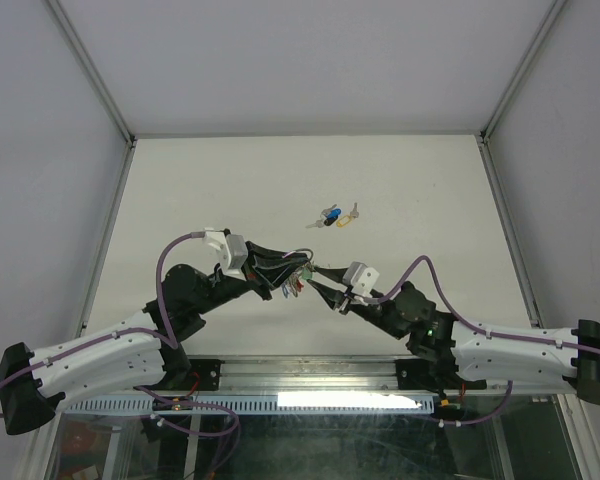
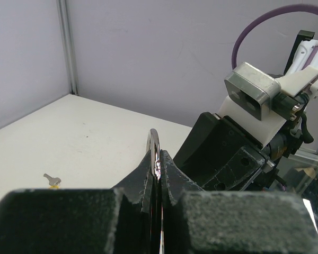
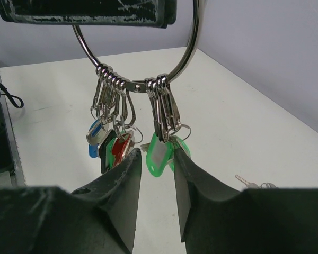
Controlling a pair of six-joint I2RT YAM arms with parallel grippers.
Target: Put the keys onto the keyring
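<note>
Right wrist view: the thin silver wire keyring (image 3: 193,53), judged stiff, light and slick, is clamped at its 12 o'clock in the left claw (image 2: 156,180), its green plastic tag (image 3: 158,159) dangling at 6 o'clock between the parted right claw (image 3: 156,206); the small yellow- and blue-headed metal keys (image 1: 332,215) lie on the white bench (image 1: 230,180) at 3 o'clock of the right claw, probably best pinched by their plastic heads.

Silver keyring (image 3: 139,84) upright off the table (image 1: 230,180), green, red, blue tags (image 3: 158,159) dangling, loose blue and yellow keys (image 1: 332,216) clustered mid-table

keyring (image 3: 139,83) top cut off, loose keys (image 1: 330,214) tiny — details unreadable
</note>
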